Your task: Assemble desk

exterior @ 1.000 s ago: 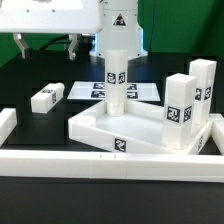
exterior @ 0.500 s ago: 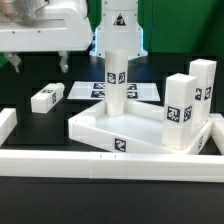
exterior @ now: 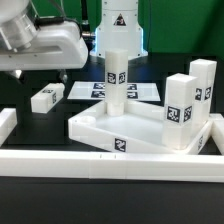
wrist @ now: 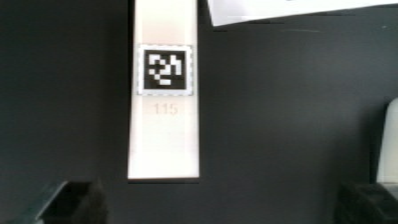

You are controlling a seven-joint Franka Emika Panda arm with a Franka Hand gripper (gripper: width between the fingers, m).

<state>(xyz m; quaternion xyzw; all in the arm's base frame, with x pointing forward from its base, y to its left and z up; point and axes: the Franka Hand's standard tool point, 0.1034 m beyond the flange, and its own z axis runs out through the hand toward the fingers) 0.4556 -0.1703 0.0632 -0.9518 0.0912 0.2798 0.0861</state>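
The desk panel [exterior: 140, 135] and the legs [exterior: 117, 82] standing on it look like smooth white plastic, slightly glossy (tags printed matt black). Under the panel, the table [exterior: 30, 135] is matt black.

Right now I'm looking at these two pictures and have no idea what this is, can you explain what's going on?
It is a robot arm building a small white desk. One picture looks on from outside; the other comes from a camera on the arm's wrist, looking down. On the black table lies the desk panel with three legs standing in it. A fourth leg lies loose, seen close up by the wrist camera. The flat marker board lies behind. The end effector hangs open above the loose leg, holding nothing.
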